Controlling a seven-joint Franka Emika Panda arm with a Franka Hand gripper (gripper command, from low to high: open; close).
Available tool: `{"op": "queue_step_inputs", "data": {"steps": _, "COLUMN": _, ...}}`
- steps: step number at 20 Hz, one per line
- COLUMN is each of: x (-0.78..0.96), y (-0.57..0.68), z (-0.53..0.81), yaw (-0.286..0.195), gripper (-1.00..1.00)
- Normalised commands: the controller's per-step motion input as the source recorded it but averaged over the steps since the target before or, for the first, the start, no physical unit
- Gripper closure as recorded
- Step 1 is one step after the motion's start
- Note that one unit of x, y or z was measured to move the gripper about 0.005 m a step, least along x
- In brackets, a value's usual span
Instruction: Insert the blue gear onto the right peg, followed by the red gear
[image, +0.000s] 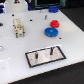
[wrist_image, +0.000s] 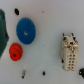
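The blue gear (image: 50, 32) lies flat on the white table, right of centre in the exterior view. The smaller red gear (image: 54, 23) lies just behind it, touching or almost touching. In the wrist view the blue gear (wrist_image: 26, 30) and the red gear (wrist_image: 16, 51) lie side by side, seen from above. A grey base plate (image: 44, 60) with a black border sits near the front edge and carries two upright pegs. The right peg (image: 51, 50) is bare, as is the left peg (image: 36, 56). A gripper finger shows in the wrist view.
A beige connector-like block (image: 19, 27) stands on the table at the exterior view's left, also seen as the beige block (wrist_image: 69, 52). A dark teal shape (wrist_image: 2, 27) cuts into the wrist view's edge. Small dark holes (wrist_image: 23, 75) dot the table.
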Motion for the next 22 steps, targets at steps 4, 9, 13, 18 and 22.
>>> {"op": "queue_step_inputs", "data": {"steps": 4, "x": -0.54, "y": 0.53, "z": -0.24, "yaw": 0.000, "gripper": -1.00}}
{"op": "queue_step_inputs", "data": {"steps": 9, "x": -0.49, "y": 0.52, "z": -0.27, "yaw": 0.000, "gripper": -1.00}}
{"op": "queue_step_inputs", "data": {"steps": 13, "x": -0.36, "y": 0.43, "z": -0.39, "yaw": 0.000, "gripper": -1.00}}
{"op": "queue_step_inputs", "data": {"steps": 18, "x": -0.27, "y": 0.30, "z": -0.53, "yaw": 0.000, "gripper": -1.00}}
{"op": "queue_step_inputs", "data": {"steps": 22, "x": -0.24, "y": 0.25, "z": -0.55, "yaw": 0.000, "gripper": -1.00}}
